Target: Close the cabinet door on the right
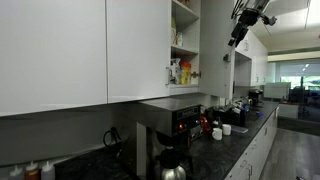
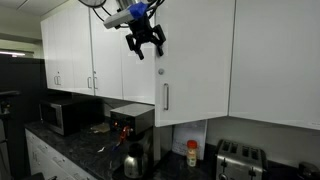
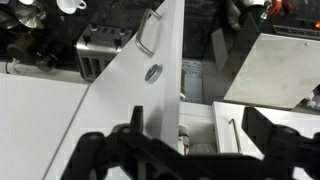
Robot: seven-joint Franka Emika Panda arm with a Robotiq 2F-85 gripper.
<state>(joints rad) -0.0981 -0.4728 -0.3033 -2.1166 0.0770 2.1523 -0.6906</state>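
Observation:
The right cabinet door (image 2: pixel 195 60) is white with a metal bar handle (image 2: pixel 165 96) and stands swung out from the cabinet. In an exterior view it shows as a grey panel (image 1: pixel 215 50) beside the open shelves. My gripper (image 2: pixel 146 50) is open and empty, up near the door's edge on the handle side; it also shows high in an exterior view (image 1: pixel 238 38). In the wrist view I look down along the door (image 3: pixel 130 90) and its handle (image 3: pixel 148 35). The dark fingers of the gripper (image 3: pixel 195 140) spread on either side of the door's edge. I cannot tell whether they touch it.
Bottles (image 1: pixel 180 72) stand on the open cabinet shelf. Below are a dark countertop (image 2: pixel 60 145), a coffee maker (image 2: pixel 130 125), a toaster (image 2: pixel 238 158), a microwave (image 2: pixel 65 115) and a small bottle (image 2: pixel 192 153). Closed white cabinets (image 2: pixel 70 55) flank the door.

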